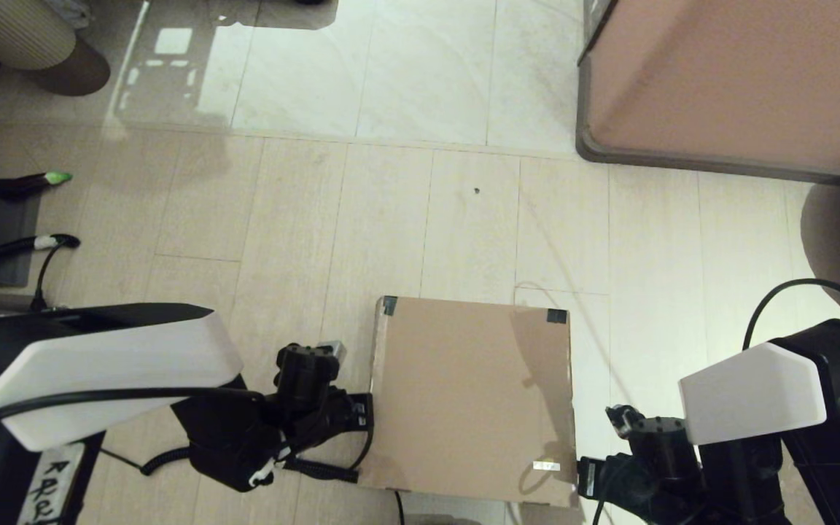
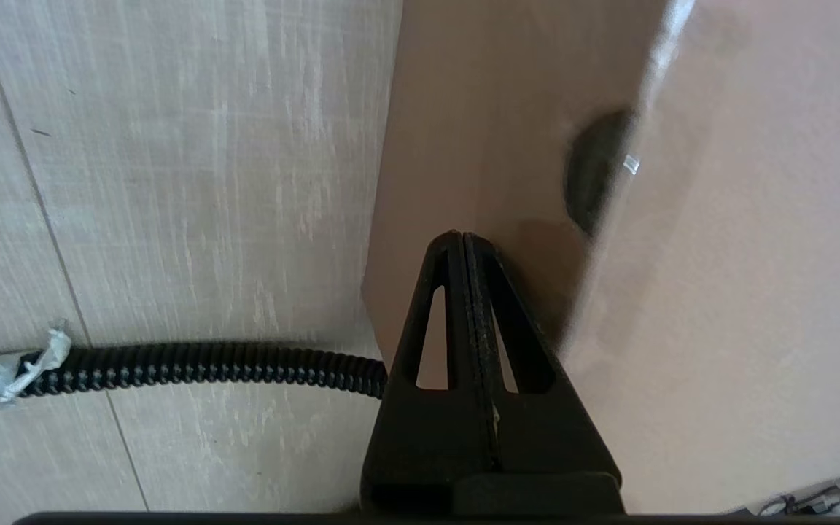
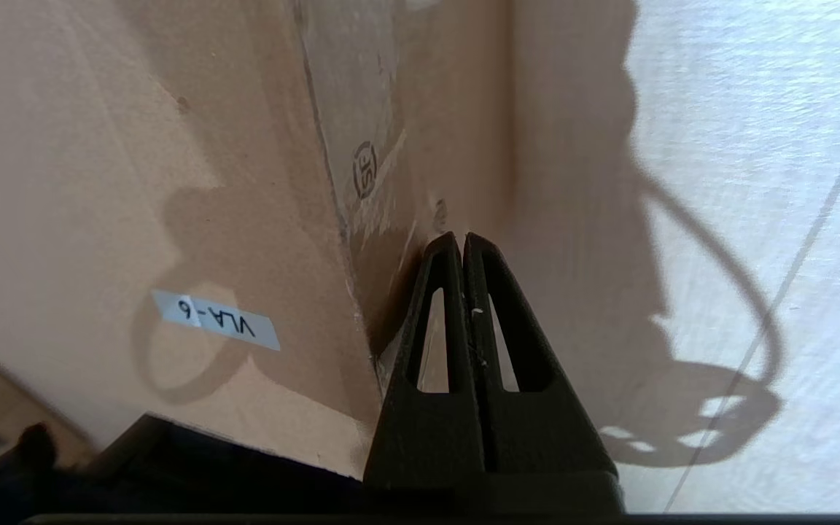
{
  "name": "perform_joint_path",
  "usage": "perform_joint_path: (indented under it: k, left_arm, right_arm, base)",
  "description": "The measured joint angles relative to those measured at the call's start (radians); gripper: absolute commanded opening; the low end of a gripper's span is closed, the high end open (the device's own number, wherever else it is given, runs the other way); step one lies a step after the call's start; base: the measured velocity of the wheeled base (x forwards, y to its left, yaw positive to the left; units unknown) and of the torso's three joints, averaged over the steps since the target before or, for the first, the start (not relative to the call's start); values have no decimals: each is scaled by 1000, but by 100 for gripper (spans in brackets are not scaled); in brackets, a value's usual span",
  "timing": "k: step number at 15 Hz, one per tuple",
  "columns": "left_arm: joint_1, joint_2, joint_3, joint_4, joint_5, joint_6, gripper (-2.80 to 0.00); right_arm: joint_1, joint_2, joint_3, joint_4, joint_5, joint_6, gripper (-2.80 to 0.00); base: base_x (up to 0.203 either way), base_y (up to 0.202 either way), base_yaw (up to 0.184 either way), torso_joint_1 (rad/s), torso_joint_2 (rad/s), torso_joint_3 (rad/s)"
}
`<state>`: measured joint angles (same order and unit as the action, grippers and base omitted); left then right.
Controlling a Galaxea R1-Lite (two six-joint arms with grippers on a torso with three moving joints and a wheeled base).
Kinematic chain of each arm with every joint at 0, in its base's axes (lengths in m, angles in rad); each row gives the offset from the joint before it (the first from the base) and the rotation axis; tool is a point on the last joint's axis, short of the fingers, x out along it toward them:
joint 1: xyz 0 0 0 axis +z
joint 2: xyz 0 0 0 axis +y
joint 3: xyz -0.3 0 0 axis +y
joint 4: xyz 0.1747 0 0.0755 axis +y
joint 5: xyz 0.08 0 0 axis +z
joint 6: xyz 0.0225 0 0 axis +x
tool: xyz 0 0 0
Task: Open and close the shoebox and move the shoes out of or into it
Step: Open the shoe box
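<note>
Shoebox (image 1: pixel 472 397) on floor (image 1: pixel 303 219), lid down, between both fingers. Left fingers (image 2: pixel 464 244) clenched, empty, tips at box side wall. Right fingers (image 3: pixel 461 244) clenched, empty, at opp. wall nr label (image 3: pixel 216 319). Risk: pressed-together tips can't hook lid edge, may shove box sideways. Shoes not visible.

Right pincer (image 3: pixel 463 240), fingers pressed together, tips at the shoebox (image 3: pixel 99 146) side near its white label (image 3: pixel 216 320)

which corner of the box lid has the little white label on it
The white label sits at the shoebox lid's near right corner, beside the right gripper. The two far corners carry dark tape patches instead.
</note>
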<state>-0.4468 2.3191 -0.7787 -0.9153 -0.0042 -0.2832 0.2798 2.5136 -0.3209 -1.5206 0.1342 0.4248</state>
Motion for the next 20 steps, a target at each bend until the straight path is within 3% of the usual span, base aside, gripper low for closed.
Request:
perform_joint_path:
  k: [5,8,13,15,20]
  left_arm:
    - [-20,-11,15,2,1,-6,-280]
    - [-33,-65,52,4,2,-54,-280]
    - [-38,-196,138,11,1,-67,-280]
    - [-38,-246,162,11,3,-69,-280]
    - [29,-384,199,3,31,-92,-280]
  right_arm:
    - [-6,-56,50,1,115,44,-280]
    - [-6,-108,117,1,180,63,-280]
    - [-7,-210,201,-2,280,208,-280]
    - [-7,-239,221,-1,300,215,-280]
    - [-7,-291,227,0,351,243,-280]
  base:
    - [0,0,0,0,0,0]
    - [0,0,0,0,0,0]
    - [0,0,0,0,0,0]
    - [0,0,0,0,0,0]
    - [0,0,0,0,0,0]
